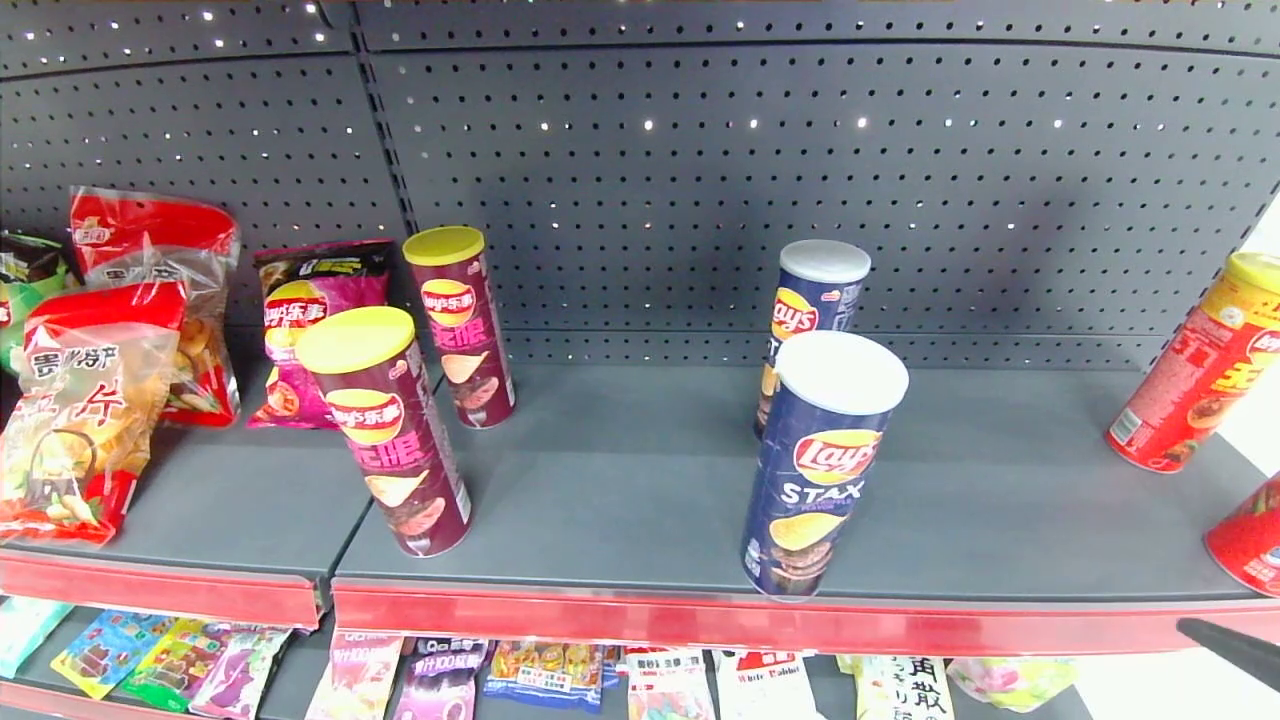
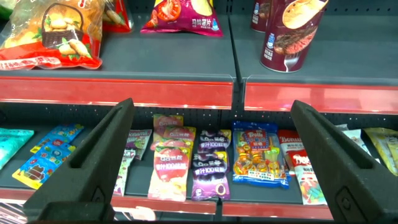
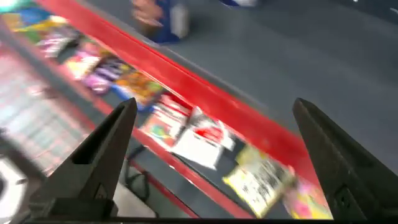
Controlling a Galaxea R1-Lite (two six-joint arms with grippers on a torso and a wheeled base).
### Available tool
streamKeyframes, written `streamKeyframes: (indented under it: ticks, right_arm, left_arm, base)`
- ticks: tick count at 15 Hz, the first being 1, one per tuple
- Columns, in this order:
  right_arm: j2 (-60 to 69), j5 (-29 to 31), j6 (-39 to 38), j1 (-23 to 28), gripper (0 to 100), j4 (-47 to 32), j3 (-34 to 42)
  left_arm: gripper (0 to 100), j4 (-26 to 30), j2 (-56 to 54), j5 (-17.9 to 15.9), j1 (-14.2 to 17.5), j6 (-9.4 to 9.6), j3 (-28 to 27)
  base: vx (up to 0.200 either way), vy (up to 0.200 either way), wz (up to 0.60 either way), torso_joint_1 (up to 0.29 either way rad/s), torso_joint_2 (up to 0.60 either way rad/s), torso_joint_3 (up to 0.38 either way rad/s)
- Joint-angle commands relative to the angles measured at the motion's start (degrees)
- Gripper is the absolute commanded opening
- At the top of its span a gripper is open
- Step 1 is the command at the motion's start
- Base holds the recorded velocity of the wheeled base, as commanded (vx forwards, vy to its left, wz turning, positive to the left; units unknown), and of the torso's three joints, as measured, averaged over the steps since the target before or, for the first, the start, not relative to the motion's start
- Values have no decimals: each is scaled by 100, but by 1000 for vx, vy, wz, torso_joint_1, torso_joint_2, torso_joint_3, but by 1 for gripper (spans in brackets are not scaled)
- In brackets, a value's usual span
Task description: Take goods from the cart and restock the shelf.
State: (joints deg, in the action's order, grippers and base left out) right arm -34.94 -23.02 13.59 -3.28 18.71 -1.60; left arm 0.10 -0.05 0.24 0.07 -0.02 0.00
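Note:
On the grey shelf (image 1: 640, 500) stand two maroon chip cans with yellow lids (image 1: 385, 430) (image 1: 462, 325) and two blue cans with white lids (image 1: 820, 460) (image 1: 812, 300). Red cans (image 1: 1195, 365) (image 1: 1250, 535) stand at the far right. My left gripper (image 2: 214, 168) is open and holds nothing. It hangs below the shelf's red front edge (image 2: 311, 96), facing the lower shelf's candy bags (image 2: 211, 165), with the front maroon can (image 2: 292, 34) above. My right gripper (image 3: 214, 162) is also open and holds nothing, in front of the red edge (image 3: 205, 93) near the red cans. One of its dark fingers (image 1: 1235, 648) shows at the lower right.
Snack bags (image 1: 85, 410) (image 1: 310, 320) fill the shelf's left end. A perforated back panel (image 1: 800, 180) closes the rear. Open shelf floor lies between the maroon and blue cans and right of the blue ones. Packets (image 1: 660, 685) line the lower shelf.

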Motion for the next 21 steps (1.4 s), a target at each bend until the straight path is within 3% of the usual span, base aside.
streamKeyframes:
  ticks: [1,3,6,8,9,11,12,16,21]
  right_arm:
    - [2184,1185,-67,-191,100,-1309,107]
    - [2228,1317,-76,-182,100,-1590,-104]
    - [-189,1405,-190,-481,100,-1775,-1484]
    - [-1806,1361,-639,-1008,100,-1230,-2134]
    - [-2659,1352,-1043,-1280,100,-421,-2257]
    - [-3625,790,-1131,-1280,100,853,-2240]
    - [-3986,-10,-1043,-1096,100,1258,-2240]
    - [-4733,-1680,267,-437,100,1363,-2363]
    - [-5032,-2330,574,-472,100,1354,-2609]
  left_arm:
    - [100,-1,5,2,1,2,0]
    - [100,-1,5,2,1,-6,0]
    - [100,-1,5,2,1,-6,0]
    - [100,-1,5,2,1,2,0]
    - [100,-1,5,2,1,-6,0]
    - [100,-1,5,2,1,2,0]
    - [100,-1,5,2,1,2,0]
    - [100,-1,5,2,1,-6,0]
    - [100,-1,5,2,1,-6,0]
  base:
    - [0,0,0,0,0,0]
    - [0,0,0,0,0,0]
    - [0,0,0,0,0,0]
    - [0,0,0,0,0,0]
    - [0,0,0,0,0,0]
    - [0,0,0,0,0,0]
    - [0,0,0,0,0,0]
    - [0,0,0,0,0,0]
    - [0,0,0,0,0,0]
